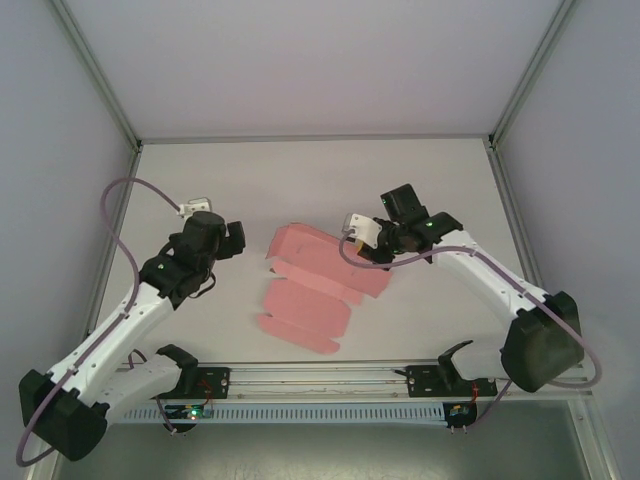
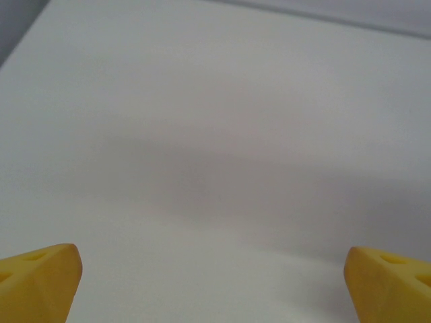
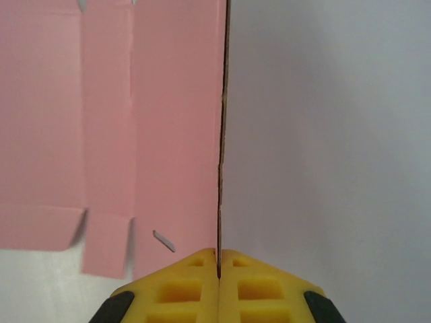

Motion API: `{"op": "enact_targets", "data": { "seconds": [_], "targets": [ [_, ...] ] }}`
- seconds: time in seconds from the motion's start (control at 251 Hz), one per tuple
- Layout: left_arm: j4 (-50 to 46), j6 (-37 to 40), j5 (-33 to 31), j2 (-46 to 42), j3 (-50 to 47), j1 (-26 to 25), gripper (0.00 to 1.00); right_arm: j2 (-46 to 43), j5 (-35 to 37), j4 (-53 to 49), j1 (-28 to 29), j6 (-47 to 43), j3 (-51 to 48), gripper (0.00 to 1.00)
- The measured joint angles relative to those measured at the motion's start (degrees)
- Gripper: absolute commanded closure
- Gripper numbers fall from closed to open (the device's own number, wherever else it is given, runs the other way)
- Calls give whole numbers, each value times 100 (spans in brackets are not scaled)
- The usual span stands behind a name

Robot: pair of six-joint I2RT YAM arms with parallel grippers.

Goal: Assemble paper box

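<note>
My right gripper (image 3: 219,257) is clamped on an edge flap of the paper box (image 3: 155,134), so I swing the still-unfolded box round and bring the wide-open left gripper (image 2: 215,279) in from the box's left to brace.

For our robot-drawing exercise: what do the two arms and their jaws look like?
The left arm and right arm have white links and black joints. A lilac cable runs along each. The jaws are yellow, with moulded rectangular recesses.
</note>
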Motion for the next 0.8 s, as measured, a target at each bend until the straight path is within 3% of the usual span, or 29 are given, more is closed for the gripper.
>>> {"op": "enact_targets", "data": {
  "seconds": [0.259, 0.439, 0.802],
  "targets": [
    [79, 13, 649, 391, 2, 76, 0, 144, 1043, 1628, 452, -743, -402, 100],
    [411, 269, 1427, 577, 17, 76, 0, 490, 1622, 2229, 734, -1012, -566, 100],
    [785, 645, 2317, 1069, 315, 76, 0, 1281, 2981, 3648, 1451, -1687, -964, 100]
  ]
}}
